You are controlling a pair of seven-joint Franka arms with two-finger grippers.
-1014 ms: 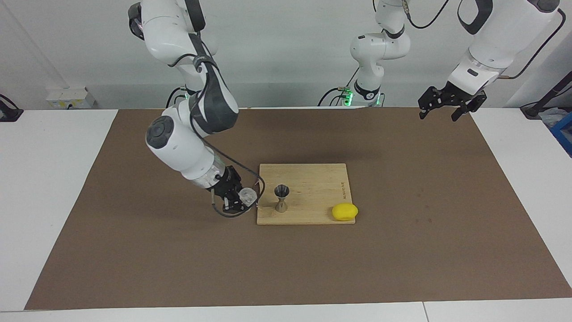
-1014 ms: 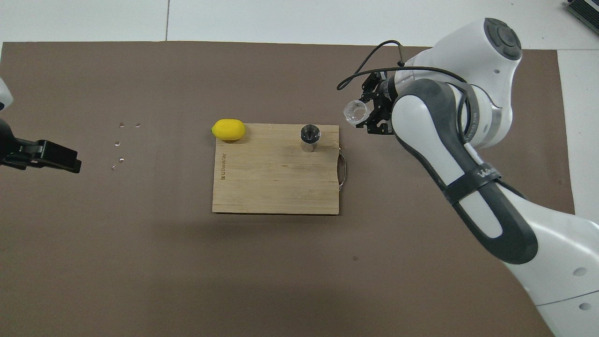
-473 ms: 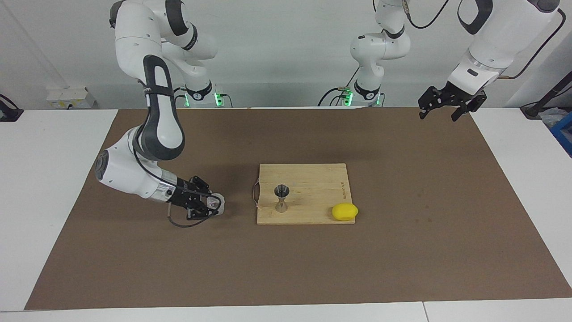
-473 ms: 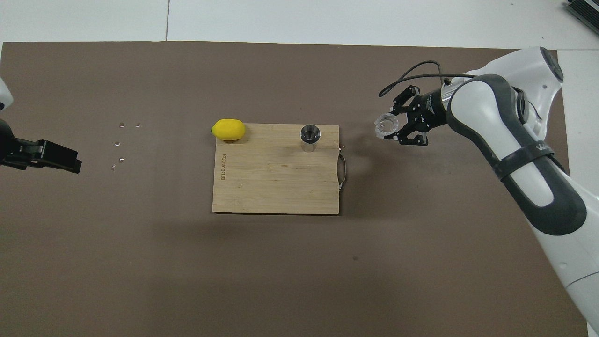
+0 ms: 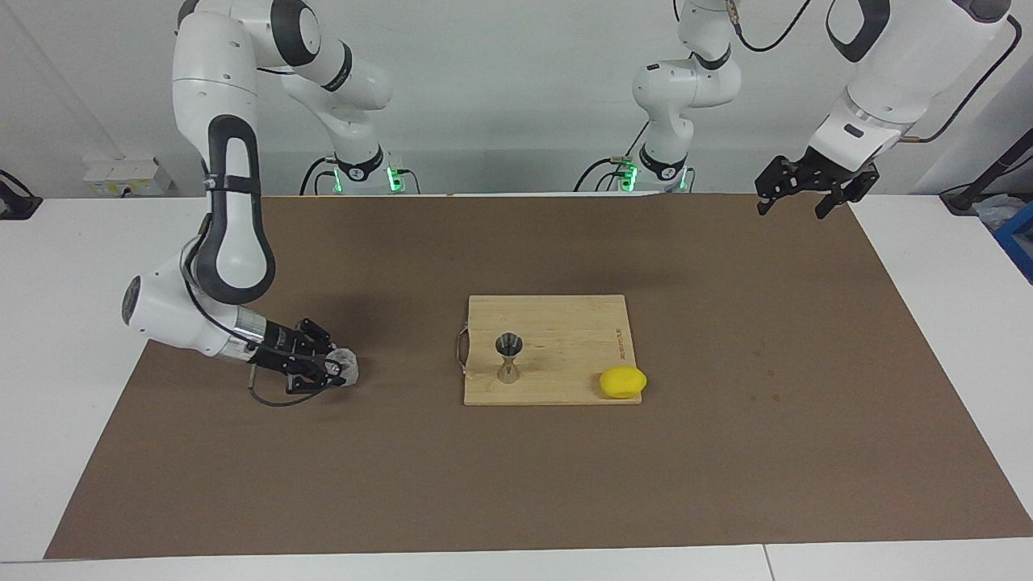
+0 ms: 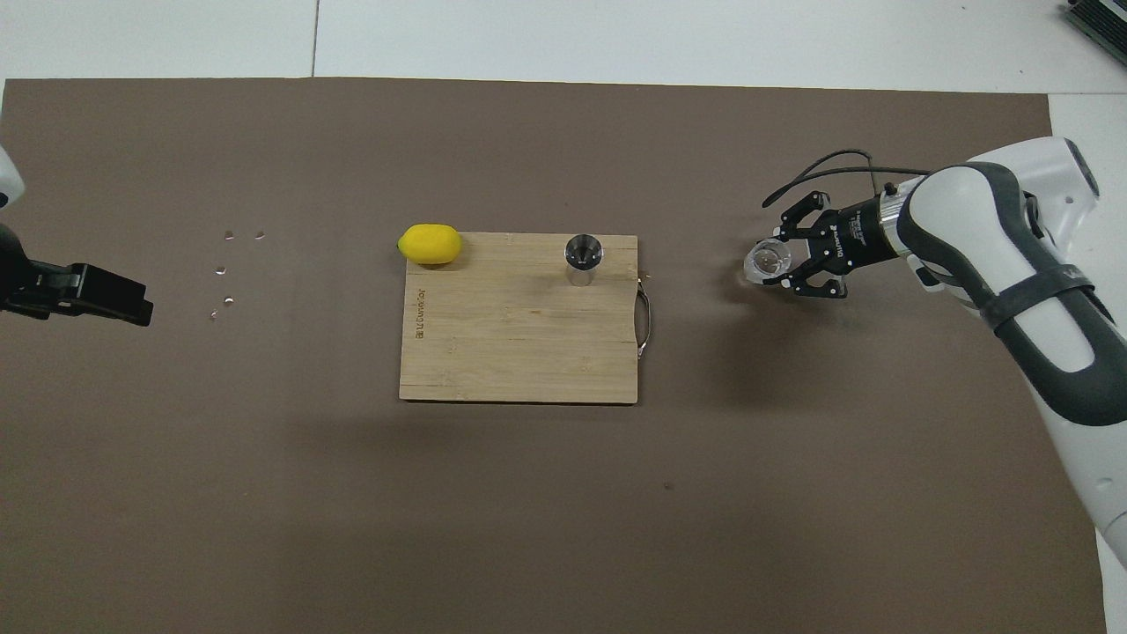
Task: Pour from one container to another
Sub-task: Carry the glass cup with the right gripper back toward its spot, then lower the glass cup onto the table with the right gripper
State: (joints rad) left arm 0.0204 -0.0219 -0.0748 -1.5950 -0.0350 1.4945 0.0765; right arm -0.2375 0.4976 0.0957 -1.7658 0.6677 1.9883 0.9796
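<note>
Both arms have glossy white shells with dark grey bands along the links and round dark grey caps at the joints. The right arm's grey band carries small white lettering, too small to read. Each base shows a green light and thin black cables. The right pincer (image 5: 332,373) is a black open frame of links, with a thin black cable that loops beside it. The left pincer (image 5: 812,190) is also black, with 2 splayed link fingers under a white wrist.

Robotics lab, two white Franka arms (image 5: 230,202) bolted at the top of the frame, white surface (image 5: 81,266) under brown mat (image 5: 726,452), bare wall, trailing cables
</note>
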